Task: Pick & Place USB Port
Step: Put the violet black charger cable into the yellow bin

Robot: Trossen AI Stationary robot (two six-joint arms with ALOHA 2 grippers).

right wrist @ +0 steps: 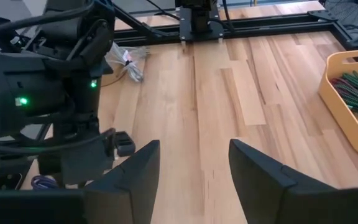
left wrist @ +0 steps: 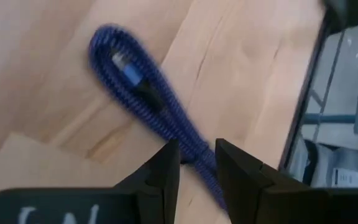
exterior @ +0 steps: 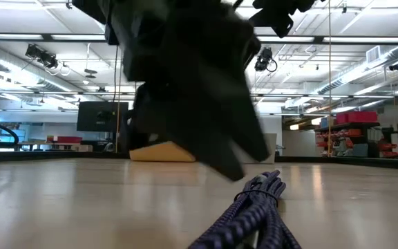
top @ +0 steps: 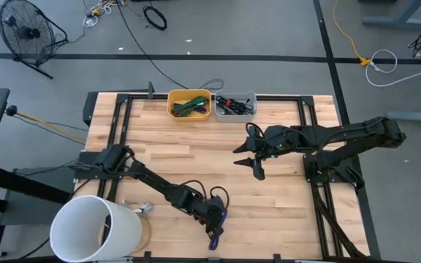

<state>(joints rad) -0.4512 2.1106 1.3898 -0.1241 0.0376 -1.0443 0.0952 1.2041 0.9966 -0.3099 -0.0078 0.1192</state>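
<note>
Pale wood-plank tabletop [top: 196, 153] inside a black metal frame. The USB cable [top: 217, 232], a braided blue-purple cord folded into a long narrow bundle, is lying flat on the planks at the near edge, a little left of centre; the left wrist view is showing its woven sheath and a small blue plug [left wrist: 127, 70] tucked into the far loop. The left gripper [top: 215, 225] is sitting low right over that cable, its jaws narrowly parted with the cord [left wrist: 166, 118] running between the two dark fingers [left wrist: 166, 168]; whether they are pressing on it cannot be told. In the low view the left arm's dark bulk is blocking most of the scene, with the cable [exterior: 254, 207] trailing out toward the camera beneath it. The right gripper [top: 251, 162] is hovering above bare wood right of centre, well apart from the cable, jaws spread wide and empty. Along the far edge two small bins are standing side by side: a yellow bin [top: 189, 104] with green and dark cords, and just right of it a grey bin [top: 234, 106] with black and red bits. A tall white cylindrical bucket [top: 93, 228] is standing at the near left corner, and a small clear-wrapped bundle [top: 140, 209] is lying on the wood just beside it.
</note>
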